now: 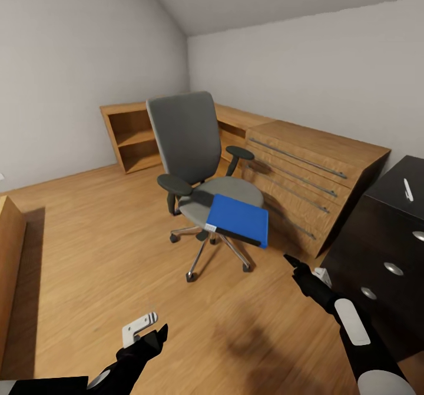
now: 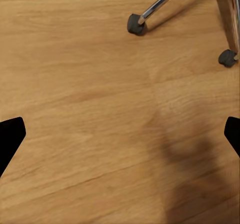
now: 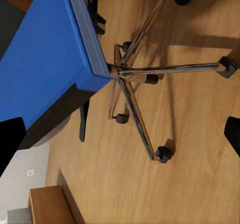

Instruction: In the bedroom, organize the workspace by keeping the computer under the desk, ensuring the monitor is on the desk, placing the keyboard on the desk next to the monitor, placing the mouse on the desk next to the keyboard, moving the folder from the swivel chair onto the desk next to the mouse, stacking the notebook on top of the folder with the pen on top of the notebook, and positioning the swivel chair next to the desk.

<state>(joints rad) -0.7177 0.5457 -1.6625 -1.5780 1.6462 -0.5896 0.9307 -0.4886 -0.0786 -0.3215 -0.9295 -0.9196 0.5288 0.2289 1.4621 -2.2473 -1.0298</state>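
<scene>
Folder: the blue folder lies on the swivel chair seat, overhanging its front edge at 5 o'clock.
Pen: pen rests on the black desk, at 3 o'clock.
Right gripper: jaws wide, empty, near the folder.
Left gripper: jaws wide, empty, above bare floor.

I count one grey-fabric swivel chair, one bright blue flat folder, one thin white pen, one glossy black desk, one light-wood dresser and two black claws.
</scene>
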